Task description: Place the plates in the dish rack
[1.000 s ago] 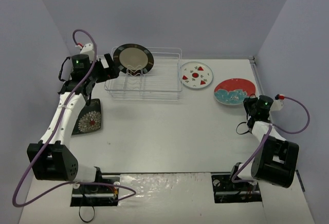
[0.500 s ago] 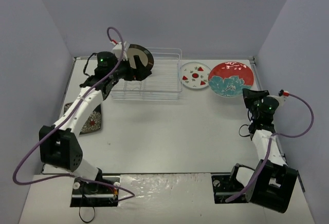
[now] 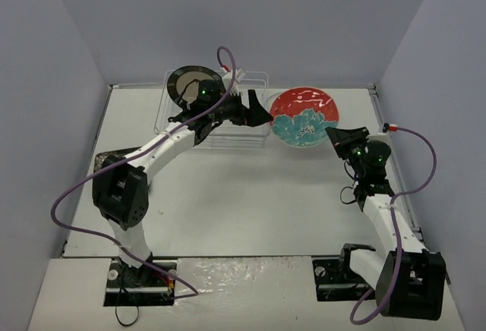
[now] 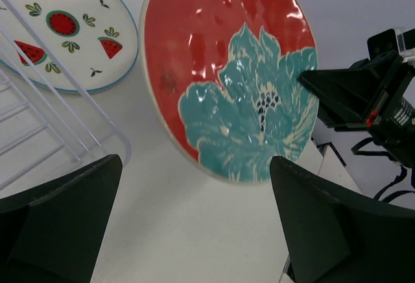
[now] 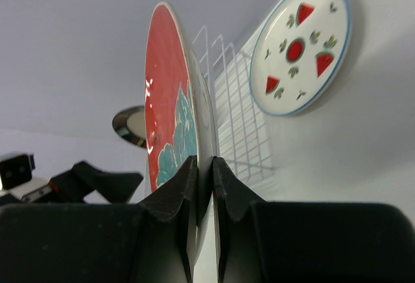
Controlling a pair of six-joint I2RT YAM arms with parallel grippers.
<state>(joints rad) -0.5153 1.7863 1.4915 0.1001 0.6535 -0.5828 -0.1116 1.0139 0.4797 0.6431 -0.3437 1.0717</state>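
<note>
Upper centre of the overhead view: the right gripper (image 5: 203, 166) pinches the red-and-teal plate (image 3: 305, 118) by its rim alone, holding it tilted, face up, above the table. So thin a pinch could let it twist or slip onto the white watermelon plate (image 4: 61, 30) nearby. The left gripper (image 3: 260, 111), jaws wide and empty, sits between plate and dish rack (image 3: 235, 140), risking a knock. 1 black-rimmed plate (image 3: 190, 84) stands at the rack's upper left.

The left arm (image 3: 163, 145) and right arm (image 3: 386, 221) were found built of white links and black joint housings. A purple cable (image 3: 436, 158) was looped along each. A green light (image 3: 203, 92) was noted at each wrist.
</note>
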